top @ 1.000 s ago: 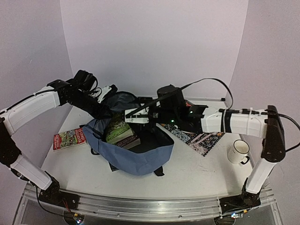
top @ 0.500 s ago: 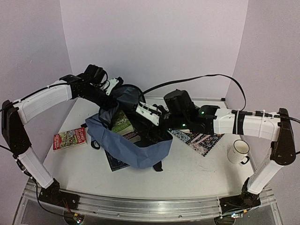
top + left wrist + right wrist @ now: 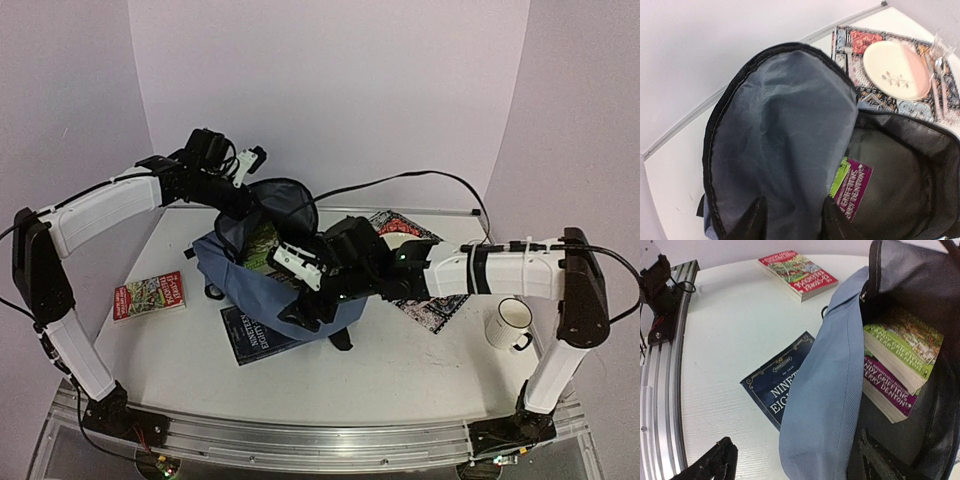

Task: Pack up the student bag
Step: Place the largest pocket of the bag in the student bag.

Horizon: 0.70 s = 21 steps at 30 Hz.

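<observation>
Located the student bag [image 3: 250, 285] on the table [image 3: 420, 370], mouth unzipped, directly beneath both tools. Recorded its grey-lined flap [image 3: 785, 140] raised just ahead of the left gripper [image 3: 795, 220]. Recorded that gripper as released: fingers parted, lining showing in the gap, nothing clamped. Recorded the right gripper [image 3: 800, 460] likewise released, spread wide and straddling the blue front wall [image 3: 825, 405], with one finger outside over the table and the other inside the dark compartment. Could not tell whether either finger touched the fabric.

Noted two books inside the bag, just ahead of the inner finger of the right gripper: a green book [image 3: 900, 345] lying on a purple book [image 3: 887, 400]. Noted a navy book [image 3: 775, 390] flat on the table ahead of the outer finger, partly under the bag wall. Noted a red book [image 3: 797, 270] farther ahead, well apart from the bag. Noted a patterned cover picturing a plate [image 3: 895, 70] beyond the flap from the left gripper. Noted a white mug [image 3: 510, 325] near the right arm's elbow, well apart from its gripper.
</observation>
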Tool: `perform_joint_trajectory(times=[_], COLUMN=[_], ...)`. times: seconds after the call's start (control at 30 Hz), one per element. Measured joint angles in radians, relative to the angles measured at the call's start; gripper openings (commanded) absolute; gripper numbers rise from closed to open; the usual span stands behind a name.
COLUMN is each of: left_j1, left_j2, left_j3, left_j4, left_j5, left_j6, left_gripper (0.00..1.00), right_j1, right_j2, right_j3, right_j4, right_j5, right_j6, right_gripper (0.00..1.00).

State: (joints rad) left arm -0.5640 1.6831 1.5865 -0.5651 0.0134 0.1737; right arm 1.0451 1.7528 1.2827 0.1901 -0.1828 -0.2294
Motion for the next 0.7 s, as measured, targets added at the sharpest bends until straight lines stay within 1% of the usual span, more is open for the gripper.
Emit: perform_joint_trajectory(times=[0.03,0.1,0.23,0.3,0.4,0.53,0.7], left_j1=[0.000,0.000,0.000,0.000,0.000,0.000,0.002], left_j2=[-0.015,-0.048,-0.133,-0.189,-0.273,-0.371,-0.470], left_j3=[-0.025,-0.078,-0.175,-0.216,-0.262,-0.330,-0.503], left_j4=[0.007,0.016,0.014,0.005,-0.024,-0.081,-0.131], left_j5=[-0.010,-0.031,-0.066,-0.082,-0.098,-0.098,-0.081], left_j6=[-0.012,-0.059,-0.188,-0.277,-0.402,-0.581,-0.776], left_gripper=[0.54,0.60,0.71,0.75,0.78,0.78,0.76], right_j1=[0.000,0.000,0.000,0.000,0.000,-0.001,-0.001], right_j2=[0.015,0.039,0.048,0.048,0.048,0.048,0.048], right_j3=[0.000,0.001,0.005,0.011,0.012,0.012,0.012], right_j4=[-0.005,-0.011,-0.017,-0.016,-0.017,-0.018,-0.018], right_j5=[0.011,0.037,0.076,0.100,0.124,0.133,0.126], right_j6=[0.006,0.017,0.026,0.029,0.032,0.038,0.046], right_gripper=[0.84,0.84,0.84,0.84,0.84,0.84,0.82])
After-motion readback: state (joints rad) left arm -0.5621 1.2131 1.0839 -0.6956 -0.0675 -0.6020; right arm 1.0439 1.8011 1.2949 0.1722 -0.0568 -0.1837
